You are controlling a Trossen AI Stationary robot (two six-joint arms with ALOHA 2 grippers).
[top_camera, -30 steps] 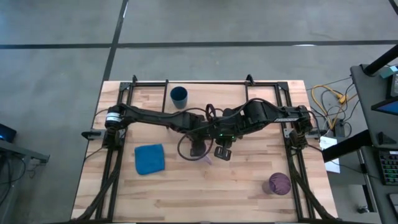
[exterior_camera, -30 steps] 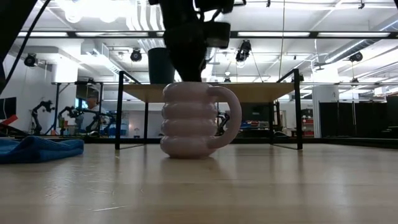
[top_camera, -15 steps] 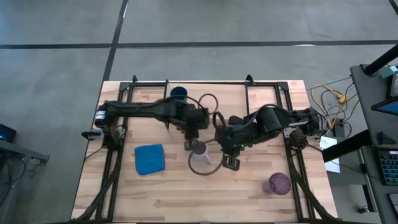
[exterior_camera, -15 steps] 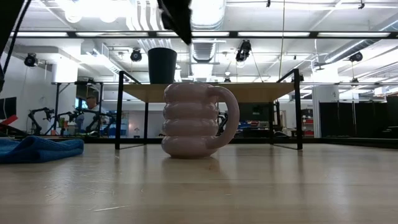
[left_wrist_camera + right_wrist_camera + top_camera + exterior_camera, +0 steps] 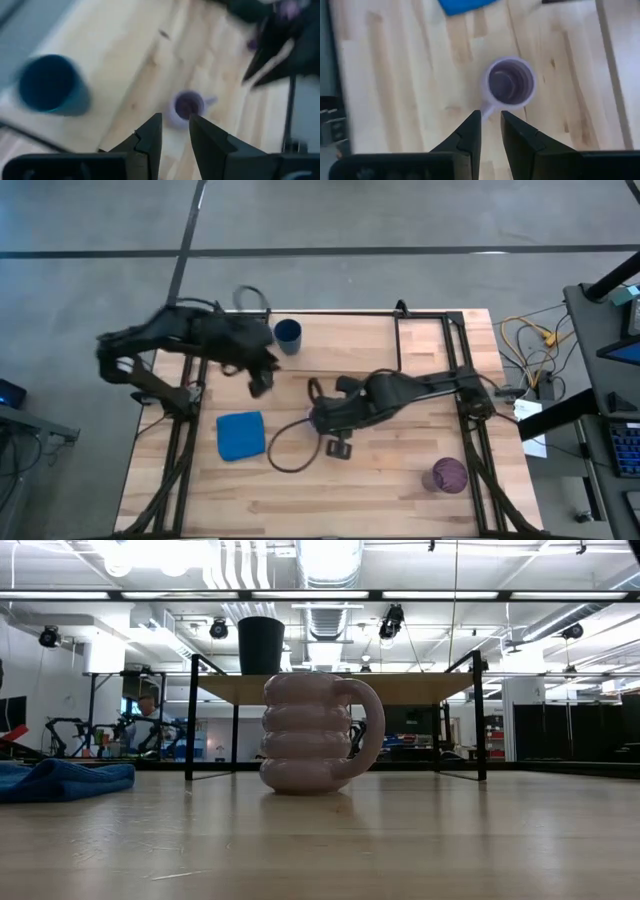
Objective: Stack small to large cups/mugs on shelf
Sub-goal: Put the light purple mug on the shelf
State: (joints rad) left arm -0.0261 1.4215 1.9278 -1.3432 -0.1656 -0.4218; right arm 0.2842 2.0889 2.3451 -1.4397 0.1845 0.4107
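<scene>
Pale lavender ribbed mug point(image 5: 312, 734) stands upright, handled; both arms' fingers slightly apart, empty.

The small cup point(image 5: 260, 644) stands on the shelf point(image 5: 420, 688), the mug point(image 5: 318, 733) on the tabletop point(image 5: 400, 840) before it.

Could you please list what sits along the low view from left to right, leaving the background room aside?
Blue cloth → dark blue cup up on the shelf → lavender ribbed mug on the table.
</scene>
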